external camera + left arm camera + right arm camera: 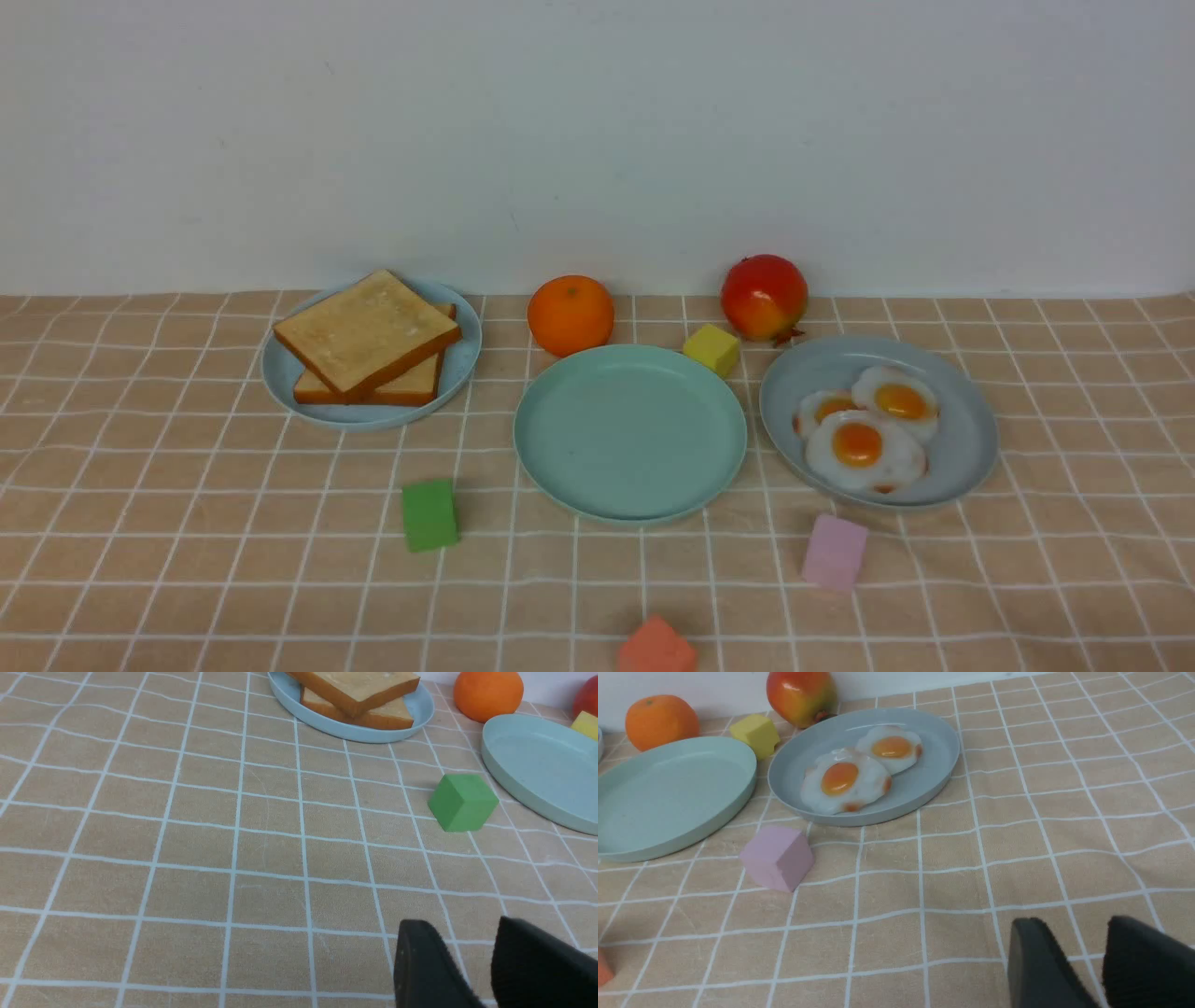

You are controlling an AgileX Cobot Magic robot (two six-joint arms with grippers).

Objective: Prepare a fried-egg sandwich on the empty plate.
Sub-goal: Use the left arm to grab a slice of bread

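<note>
Two golden-brown toast slices (pixel 366 338) lie stacked on a light blue plate (pixel 464 359) at the back left, also in the left wrist view (pixel 359 686). The empty mint-green plate (pixel 630 439) sits in the middle and shows in both wrist views (pixel 537 765) (pixel 668 793). Three white fried eggs with orange yolks (pixel 864 448) overlap on a grey-blue plate (pixel 962 439) at the right, also in the right wrist view (pixel 845 781). Neither gripper shows in the front view. My left gripper (pixel 460 928) and right gripper (pixel 1073 924) hover over bare cloth, jaws a little apart and empty.
An orange (pixel 570 315), a red fruit (pixel 764 297) and a yellow cube (pixel 711 349) stand behind the mint plate. A green cube (pixel 429 514), a pink cube (pixel 834 552) and a red block (pixel 656 647) lie in front. A white wall bounds the back.
</note>
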